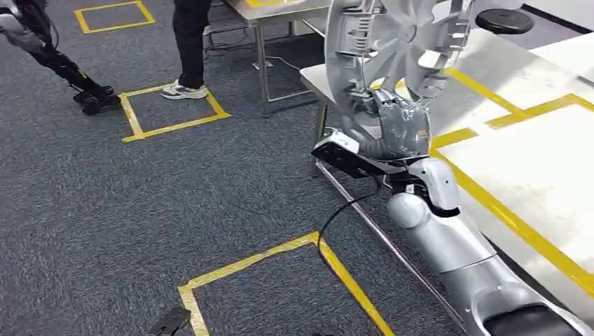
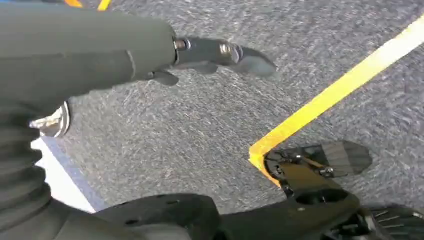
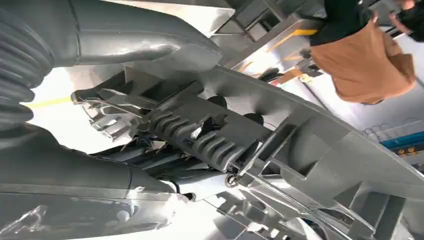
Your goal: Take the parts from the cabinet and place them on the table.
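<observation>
Above the table (image 1: 532, 161) edge, the right robot hand (image 1: 398, 126) grips the upright wheel cover (image 1: 399, 42) from below.

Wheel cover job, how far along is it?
Done: the silver wheel cover is out of the cabinet, gripped at its lower rim by the right hand. In hand: it is held upright over the edge of the white table. Left: setting it down and letting go. The left hand hangs over carpet, holding nothing.

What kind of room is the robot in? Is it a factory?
Probably a robot test workshop, not a home: yellow tape squares mark the grey carpet, the metal table carries tape lines too, and the right hand holds a grey wheel cover.
</observation>
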Controlling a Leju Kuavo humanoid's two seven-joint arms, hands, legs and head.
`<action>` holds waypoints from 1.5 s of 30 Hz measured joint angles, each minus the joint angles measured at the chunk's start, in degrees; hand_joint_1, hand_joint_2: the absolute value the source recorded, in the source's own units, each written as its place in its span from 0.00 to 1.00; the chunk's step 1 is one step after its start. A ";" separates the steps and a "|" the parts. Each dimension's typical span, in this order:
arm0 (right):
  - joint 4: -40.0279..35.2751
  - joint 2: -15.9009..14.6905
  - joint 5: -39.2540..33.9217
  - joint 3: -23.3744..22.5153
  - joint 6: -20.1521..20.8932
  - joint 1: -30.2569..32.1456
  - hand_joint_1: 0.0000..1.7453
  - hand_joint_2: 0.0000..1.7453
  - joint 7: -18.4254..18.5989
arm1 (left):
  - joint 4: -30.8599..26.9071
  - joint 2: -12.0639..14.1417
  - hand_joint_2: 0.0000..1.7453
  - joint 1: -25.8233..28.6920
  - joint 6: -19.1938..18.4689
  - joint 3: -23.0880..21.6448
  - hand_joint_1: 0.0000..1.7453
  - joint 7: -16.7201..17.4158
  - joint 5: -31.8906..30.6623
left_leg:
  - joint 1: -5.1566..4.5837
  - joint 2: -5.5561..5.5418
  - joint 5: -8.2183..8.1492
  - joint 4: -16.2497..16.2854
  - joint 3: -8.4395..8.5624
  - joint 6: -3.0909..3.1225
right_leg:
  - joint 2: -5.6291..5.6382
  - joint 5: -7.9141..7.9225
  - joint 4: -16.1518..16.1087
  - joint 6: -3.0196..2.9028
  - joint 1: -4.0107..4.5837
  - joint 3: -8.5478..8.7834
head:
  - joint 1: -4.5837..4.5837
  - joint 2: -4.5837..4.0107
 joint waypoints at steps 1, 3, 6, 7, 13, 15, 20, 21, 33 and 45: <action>0.15 0.07 0.00 0.18 0.00 0.00 1.00 1.00 0.00 | 0.00 0.02 1.00 0.17 0.00 0.00 0.00 0.00 0.02 | -0.09 0.77 -0.05 0.02 0.00 0.08 | -0.29 -1.19 3.54 0.00 0.01 -1.48 | 0.04 0.00; 0.48 0.07 0.02 0.42 0.00 0.09 1.00 1.00 0.07 | 0.00 0.07 1.00 0.30 -0.04 0.00 0.00 0.00 0.02 | -0.18 2.08 -0.10 0.02 0.03 0.13 | -0.44 0.15 2.96 -0.17 0.02 -0.66 | 0.02 0.00; 0.72 0.09 0.00 0.46 0.00 -0.12 1.00 1.00 0.24 | 0.00 0.04 1.00 0.28 -0.07 0.00 0.00 0.00 0.02 | -0.35 3.67 -0.35 0.05 0.26 -0.26 | -4.76 4.85 -10.22 -1.14 0.80 7.05 | 0.06 0.00; 0.72 0.20 0.00 0.59 0.00 -0.38 1.00 1.00 0.26 | 0.00 0.04 1.00 0.35 -0.07 0.00 0.00 0.00 0.02 | -0.95 4.25 -0.61 0.40 0.04 -0.66 | -5.98 4.16 -11.89 -1.16 1.62 8.00 | 0.11 0.00; 1.12 0.55 0.09 0.68 -0.09 -0.65 1.00 1.00 0.53 | 0.00 0.07 1.00 0.23 -0.15 0.02 0.00 0.28 0.02 | -0.52 2.70 -3.37 3.18 -0.91 -2.08 | -1.54 5.19 -12.44 -3.00 0.88 7.43 | -0.48 0.00; 1.25 0.68 0.11 0.70 -0.07 -0.60 1.00 1.00 0.52 | 0.00 0.07 1.00 0.43 -0.13 0.09 0.00 0.28 0.02 | -0.50 0.91 -7.26 11.67 -5.11 -2.36 | -0.23 5.29 -12.47 -3.33 0.68 7.32 | -0.70 0.00; 1.71 0.74 0.04 0.77 -0.09 -0.49 1.00 1.00 0.52 | 0.00 0.11 1.00 0.54 -0.04 0.37 0.00 0.28 0.11 | 0.00 -0.11 -2.02 8.82 -4.65 -2.73 | 3.80 5.59 -12.41 -2.84 0.14 7.25 | -0.66 0.00; 1.71 0.77 0.04 0.77 -0.09 -0.55 1.00 1.00 0.52 | 0.00 0.13 1.00 0.55 -0.04 0.39 0.00 0.28 0.11 | 0.58 -2.19 0.08 4.15 -2.28 -3.08 | 4.57 5.63 -12.31 -2.48 -0.03 7.16 | -0.66 0.00; 2.08 0.79 0.04 0.99 -0.15 -0.81 1.00 1.00 0.46 | 0.00 0.33 1.00 0.65 0.00 0.57 0.00 0.28 0.11 | 0.01 1.75 -0.31 0.22 -0.25 0.10 | -0.43 -1.34 4.65 -0.31 0.16 -1.43 | -0.07 0.00; 2.45 1.25 -0.07 1.01 -0.20 -1.37 1.00 1.00 0.55 | 0.00 0.39 1.00 0.43 0.09 0.63 0.00 0.37 -0.02 | -0.35 1.06 -6.55 9.29 -3.55 -2.47 | -0.54 4.68 -12.13 -3.36 0.74 7.74 | -0.39 0.00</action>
